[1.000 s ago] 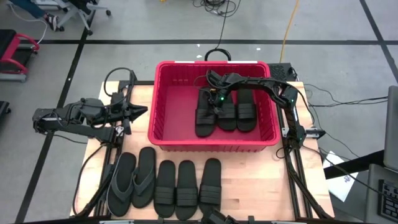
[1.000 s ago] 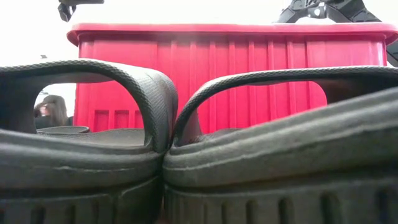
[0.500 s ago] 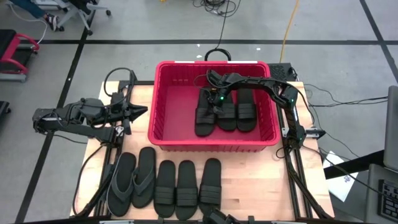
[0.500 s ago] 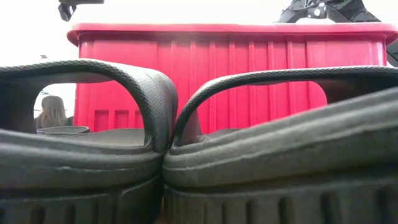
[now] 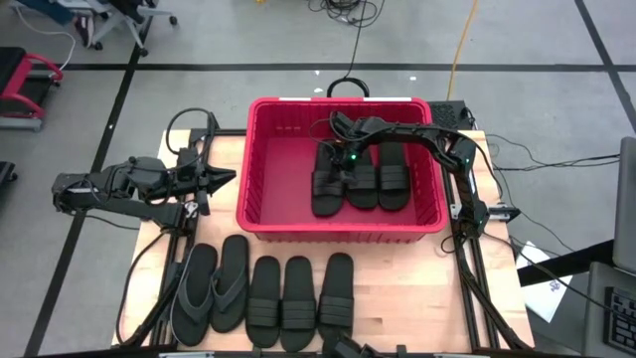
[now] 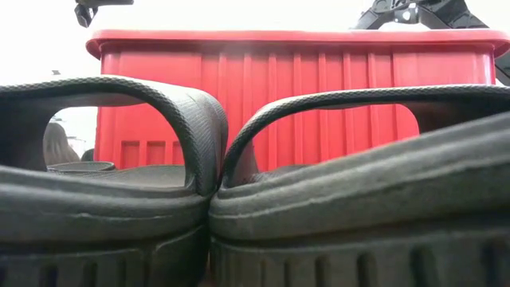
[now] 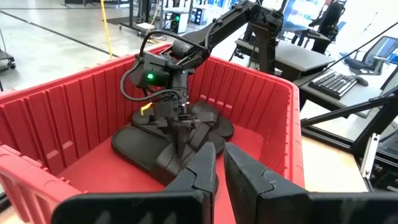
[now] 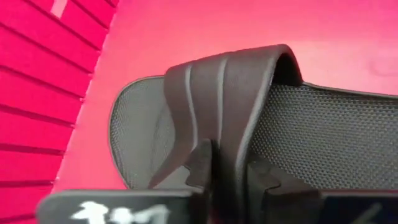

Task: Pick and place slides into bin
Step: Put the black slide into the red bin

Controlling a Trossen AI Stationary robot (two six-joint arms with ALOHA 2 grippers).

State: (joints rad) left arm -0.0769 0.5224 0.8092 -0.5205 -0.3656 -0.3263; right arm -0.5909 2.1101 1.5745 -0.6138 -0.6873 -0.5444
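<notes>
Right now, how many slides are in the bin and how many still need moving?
Three slides lie side by side in the red bin. The right gripper is down at the leftmost slide, fingers straddling its strap, apparently just placing it. Left: three black slides and the flip-flop pair on the table's near edge. The left gripper waits outside the bin.

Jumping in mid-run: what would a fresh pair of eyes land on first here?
The big red bin at the table's middle, with three black slides side by side in its right half. The right gripper reaches into it, fingers around the strap of the leftmost one. Next, the five sandals lined up along the near table edge, while the left gripper waits left of the bin.
</notes>
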